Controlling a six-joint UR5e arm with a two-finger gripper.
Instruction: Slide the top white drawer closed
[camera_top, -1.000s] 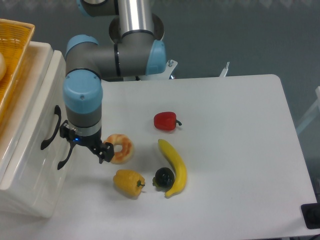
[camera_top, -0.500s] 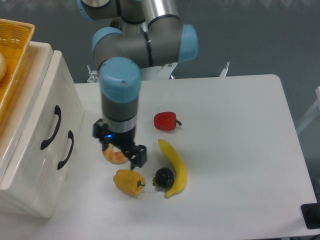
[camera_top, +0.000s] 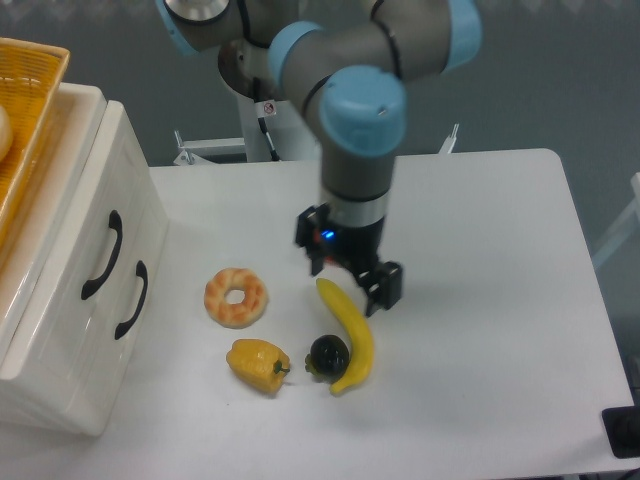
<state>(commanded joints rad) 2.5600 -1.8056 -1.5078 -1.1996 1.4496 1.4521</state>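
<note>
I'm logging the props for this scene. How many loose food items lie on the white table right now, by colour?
Yellow: 2, the banana and the yellow pepper.
Black: 1, the small round fruit.
Tan-orange: 1, the donut.
Red: 1, the pepper partly hidden behind the gripper.
Total in view: 5. The arm may hide something behind the gripper.

Grey-and-silver arm (camera_top: 360, 130), light-blue joint caps, black fingers (camera_top: 388, 287).

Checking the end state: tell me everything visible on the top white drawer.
The top white drawer is a glossy white front with one black arched handle, the upper of two on the white cabinet. It sits flush with the lower drawer front, so it looks closed. Nothing touches it; the gripper hangs over the banana.
</note>
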